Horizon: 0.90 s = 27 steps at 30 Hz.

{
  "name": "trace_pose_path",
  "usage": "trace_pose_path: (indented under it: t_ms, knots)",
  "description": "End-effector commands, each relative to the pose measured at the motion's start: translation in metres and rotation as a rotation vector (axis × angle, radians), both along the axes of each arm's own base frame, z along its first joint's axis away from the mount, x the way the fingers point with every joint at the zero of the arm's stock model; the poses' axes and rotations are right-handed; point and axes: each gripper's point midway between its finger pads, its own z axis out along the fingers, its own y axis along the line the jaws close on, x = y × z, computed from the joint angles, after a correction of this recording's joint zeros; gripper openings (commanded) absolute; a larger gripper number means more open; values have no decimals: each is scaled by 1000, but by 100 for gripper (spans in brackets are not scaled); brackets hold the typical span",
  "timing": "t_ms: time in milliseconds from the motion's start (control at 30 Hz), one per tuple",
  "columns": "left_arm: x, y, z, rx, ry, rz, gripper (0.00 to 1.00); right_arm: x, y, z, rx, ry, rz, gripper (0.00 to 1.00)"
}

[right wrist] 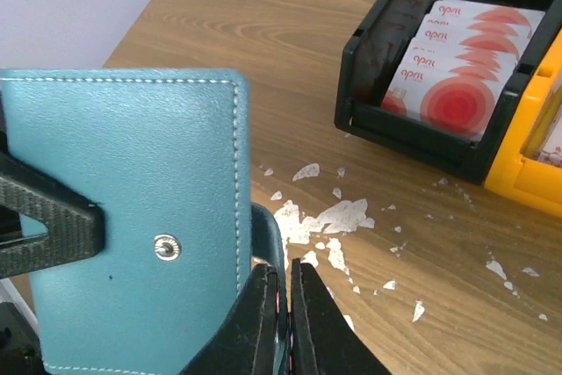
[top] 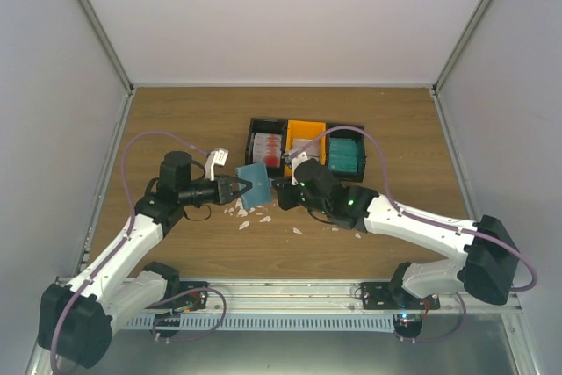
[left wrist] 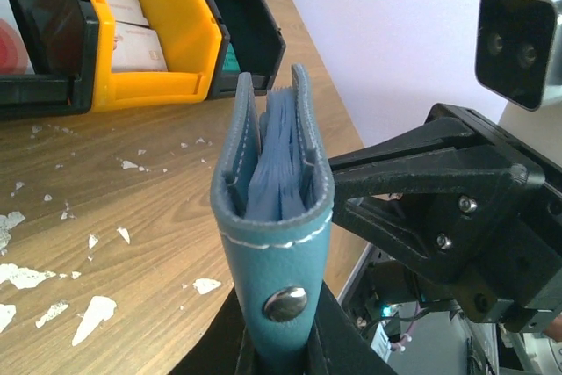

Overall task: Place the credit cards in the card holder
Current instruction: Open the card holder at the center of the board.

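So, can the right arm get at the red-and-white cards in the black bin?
Probably yes: the red-and-white cards lie uncovered in the open black bin, and only flat scraps lie between it and the right gripper. Its jaws are shut, though.

My left gripper (top: 239,187) is letting go of the blue-teal leather folding card holder (top: 255,183) at its left, my right gripper (top: 283,192) clamps it from its right, above the brown wooden table (top: 193,120). Behind it, abreast: left black plastic bin (top: 251,142) holding red-and-white credit cards (top: 270,148), orange plastic bin (top: 306,126) in the middle, right black plastic bin (top: 362,151) holding teal credit cards (top: 346,155). Small white scraps (top: 244,225) lie beneath.
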Motion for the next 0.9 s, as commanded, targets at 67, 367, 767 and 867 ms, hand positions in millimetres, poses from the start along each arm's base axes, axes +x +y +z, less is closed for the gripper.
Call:
trace_pose_path:
  t_ms: [67,367,767,867]
  knots:
    - [5,3,-15,27,22,37,45,-5,-3,9,40,-2,7,0]
    - [9,40,-113,222,221,274,85,-29,-13,-44,-85,215,67,0]
    - [2,40,-106,161,170,281,83,-35,33,-39,68,359,143,1]
    - [0,40,-107,148,166,280,78,-28,31,-36,111,402,100,0]
